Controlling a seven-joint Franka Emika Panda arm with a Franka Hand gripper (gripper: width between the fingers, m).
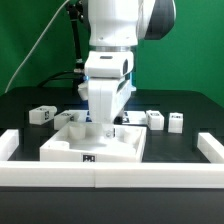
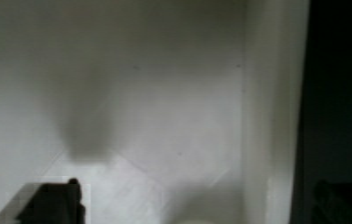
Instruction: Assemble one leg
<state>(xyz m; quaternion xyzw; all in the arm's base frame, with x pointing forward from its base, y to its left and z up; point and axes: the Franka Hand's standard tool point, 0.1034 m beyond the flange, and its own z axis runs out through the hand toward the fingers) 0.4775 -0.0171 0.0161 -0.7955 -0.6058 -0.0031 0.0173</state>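
Observation:
The large flat white square panel (image 1: 70, 148) lies at the front middle of the black table. My gripper (image 1: 104, 127) is lowered astride its back edge. In the wrist view the panel (image 2: 155, 80) fills the picture as a pale surface very close up. One dark fingertip (image 2: 48, 205) shows far to one side, and the other is lost against the black table. The jaws look spread wide, with no leg seen between them. Two legs (image 1: 40, 114) (image 1: 72, 118) lie behind the panel on the exterior view's left. Two more (image 1: 155, 120) (image 1: 177, 122) lie on its right.
A low white wall borders the work area along the front (image 1: 100, 182), on the exterior view's left (image 1: 10, 145) and on its right (image 1: 210, 148). The arm's body hides part of the panel's far edge and the table behind it.

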